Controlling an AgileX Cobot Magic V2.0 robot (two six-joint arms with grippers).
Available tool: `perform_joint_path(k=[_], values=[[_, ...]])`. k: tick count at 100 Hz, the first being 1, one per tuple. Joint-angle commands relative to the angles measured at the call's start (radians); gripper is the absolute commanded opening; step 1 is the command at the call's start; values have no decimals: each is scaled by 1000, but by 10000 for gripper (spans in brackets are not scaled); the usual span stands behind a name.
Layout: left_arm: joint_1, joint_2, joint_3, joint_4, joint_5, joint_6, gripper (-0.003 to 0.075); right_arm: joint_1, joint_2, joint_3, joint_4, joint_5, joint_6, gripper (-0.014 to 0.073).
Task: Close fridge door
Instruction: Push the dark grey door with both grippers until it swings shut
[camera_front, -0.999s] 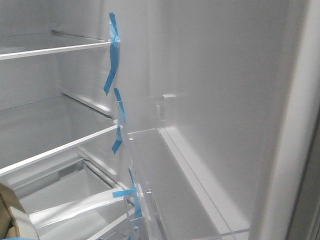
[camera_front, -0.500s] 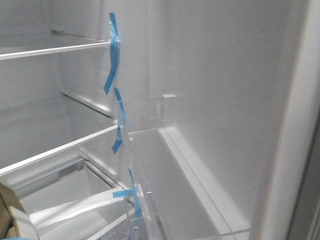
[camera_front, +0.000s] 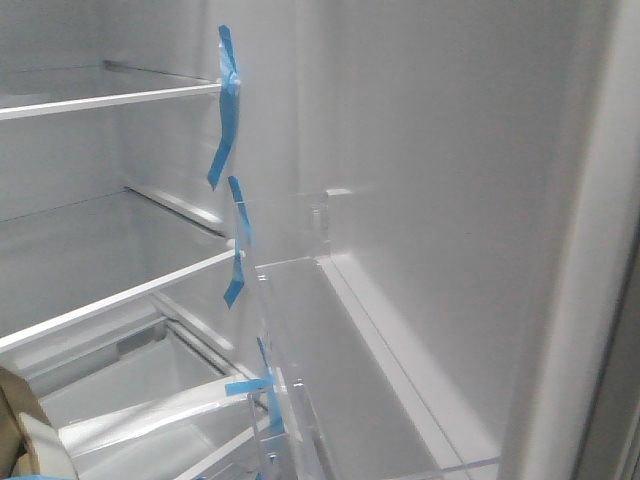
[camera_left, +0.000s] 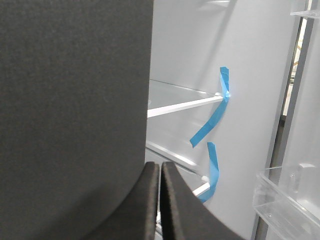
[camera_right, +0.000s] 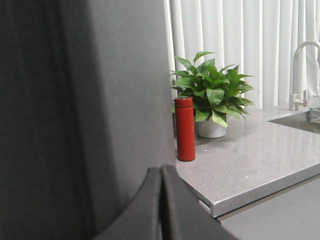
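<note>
The fridge door stands open on the right of the front view, showing its white inner lining and a clear bin. Neither gripper appears in that view. In the right wrist view my right gripper is shut on nothing, right beside a matte dark grey door face; whether it touches I cannot tell. My left gripper is also shut and empty, next to a dark grey panel, with the fridge shelves beyond.
White-edged glass shelves and a drawer fill the fridge interior on the left. A tan object shows at the lower left corner. Beside the door, a grey countertop carries a red bottle, a potted plant and a tap.
Nothing visible: the tan object at the lower left corner sits where it did. The door and shelves look the same.
</note>
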Motion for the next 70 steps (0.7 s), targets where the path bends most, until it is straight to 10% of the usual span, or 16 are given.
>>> perform_joint_path(k=[1,70], values=[[-5,19,28,-2,-77,-4,-21,9,31,-53,2,-74,0,-76],[-5,19,28,-2,-77,-4,-21,146,154,-231,164,40,125,-76]])
